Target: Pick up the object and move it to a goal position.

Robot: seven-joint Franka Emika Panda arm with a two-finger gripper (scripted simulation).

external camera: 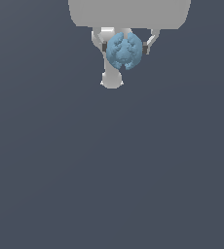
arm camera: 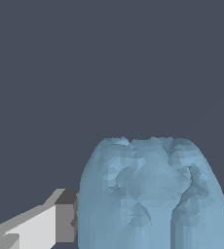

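Note:
The object (external camera: 124, 50) is a small light-blue bumpy lump near the top of the exterior view. It sits between the two fingers of my white gripper (external camera: 125, 48), whose dark pads press on its two sides. The gripper is shut on it. In the wrist view the object (arm camera: 150, 194) fills the lower middle of the picture, with a white finger (arm camera: 36, 226) and its grey pad against one side. The other finger is almost hidden at the picture's edge.
The arm's pale grey body (external camera: 128, 13) spans the top of the exterior view. A pale rounded part (external camera: 112, 80) of the arm shows just below the gripper. The ground (external camera: 112, 170) is plain dark grey-blue.

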